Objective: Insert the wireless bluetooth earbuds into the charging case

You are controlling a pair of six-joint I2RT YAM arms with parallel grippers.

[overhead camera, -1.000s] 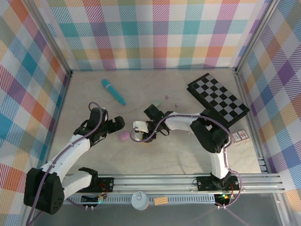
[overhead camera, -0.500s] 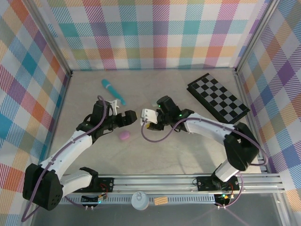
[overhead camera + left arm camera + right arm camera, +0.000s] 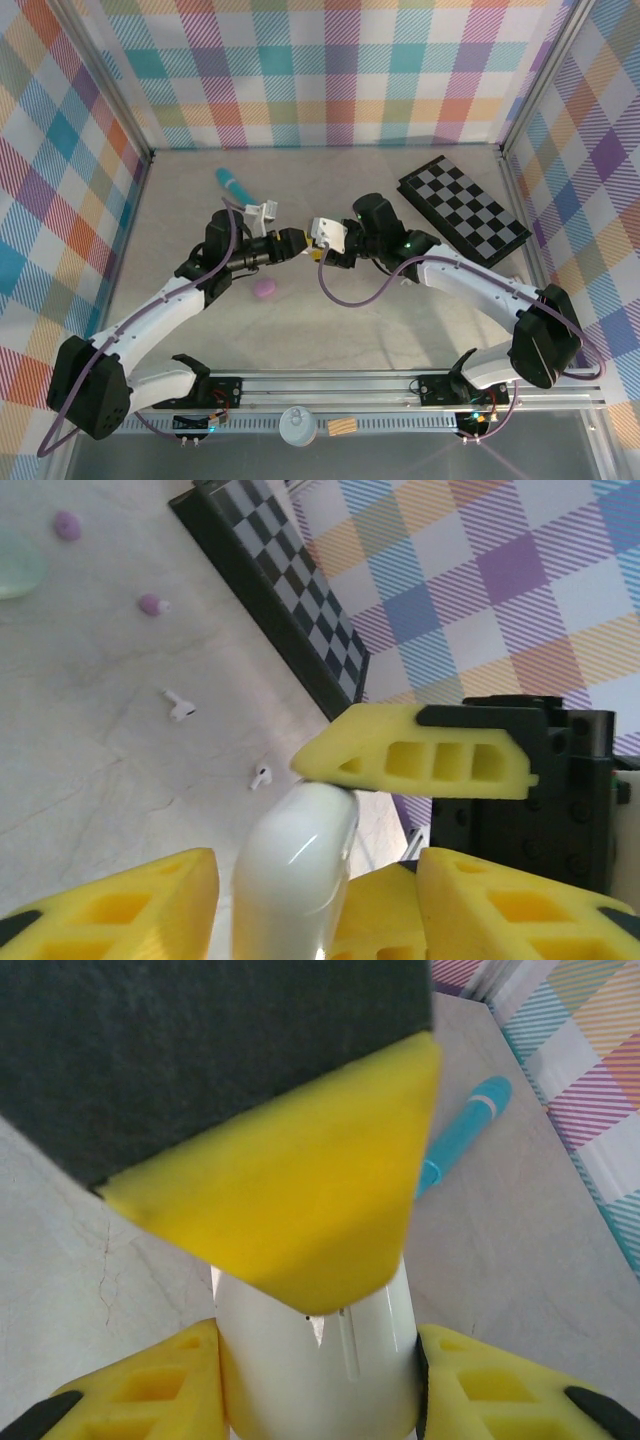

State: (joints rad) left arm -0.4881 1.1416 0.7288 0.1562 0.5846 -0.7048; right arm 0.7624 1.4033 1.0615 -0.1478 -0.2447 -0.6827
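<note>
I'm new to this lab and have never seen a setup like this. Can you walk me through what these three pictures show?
These are two robot arms bolted at the near edge of a table, each ending in a two-finger gripper. One picture looks down from above. The other two come from a camera on each wrist. The right gripper clamps a white charging case between the arms. The left gripper has its jaws either side of it; whether they press it, I cannot tell. On the table lie a chessboard, a teal pen, a purple case and tiny earbuds, white and purple.
</note>
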